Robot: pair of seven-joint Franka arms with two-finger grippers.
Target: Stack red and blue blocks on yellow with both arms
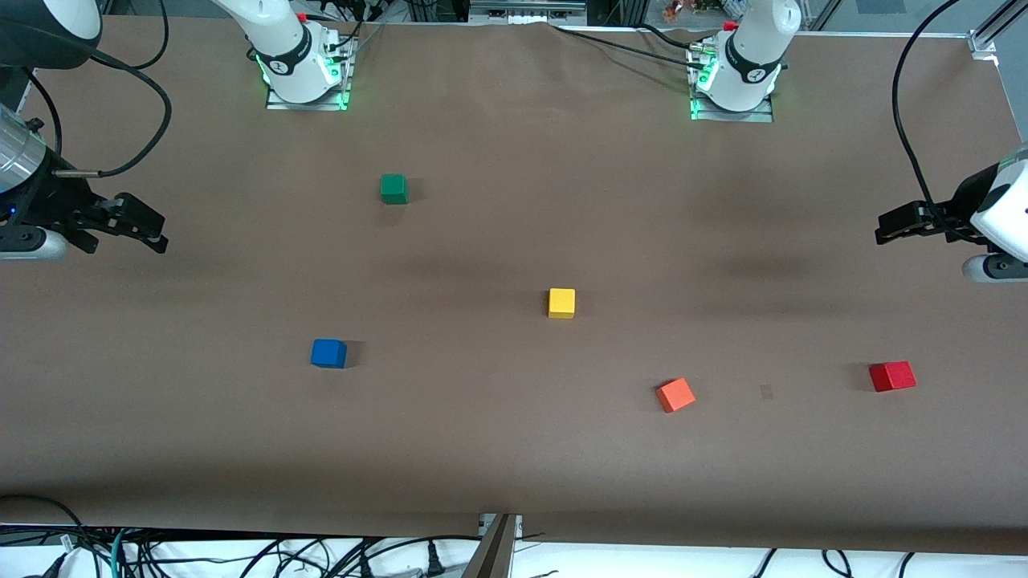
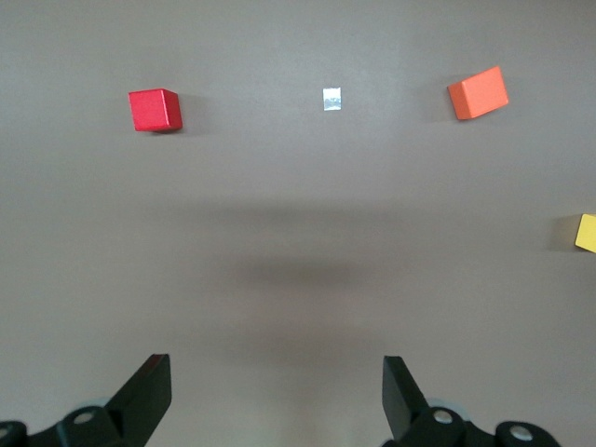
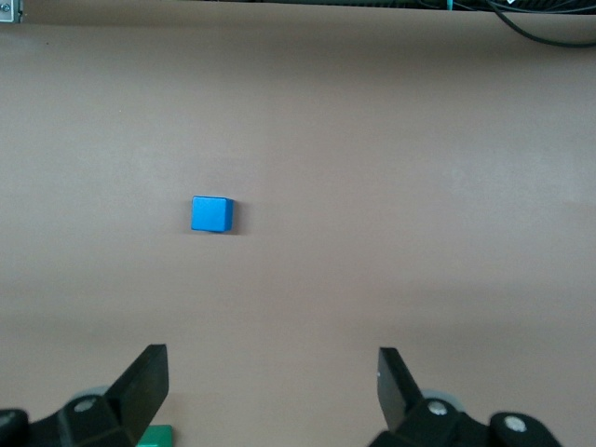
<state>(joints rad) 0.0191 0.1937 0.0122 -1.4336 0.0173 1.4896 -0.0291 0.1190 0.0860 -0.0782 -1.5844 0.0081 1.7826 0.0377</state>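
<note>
The yellow cube [image 1: 561, 303] sits near the middle of the brown table, alone; its edge shows in the left wrist view [image 2: 587, 233]. The blue cube [image 1: 328, 353] lies toward the right arm's end, also in the right wrist view [image 3: 211, 214]. The red cube [image 1: 892, 376] lies toward the left arm's end, also in the left wrist view [image 2: 155, 110]. My left gripper [image 1: 883, 229] [image 2: 277, 396] is open and empty, up over the table's left-arm end. My right gripper [image 1: 152, 233] [image 3: 273, 391] is open and empty, up over the right-arm end.
An orange cube [image 1: 675, 395] [image 2: 479, 93] lies between the yellow and red cubes, nearer the front camera. A green cube [image 1: 393, 189] [image 3: 155, 436] sits nearer the arm bases. A small pale patch [image 1: 766, 392] [image 2: 331, 99] marks the table. Cables hang past the front edge.
</note>
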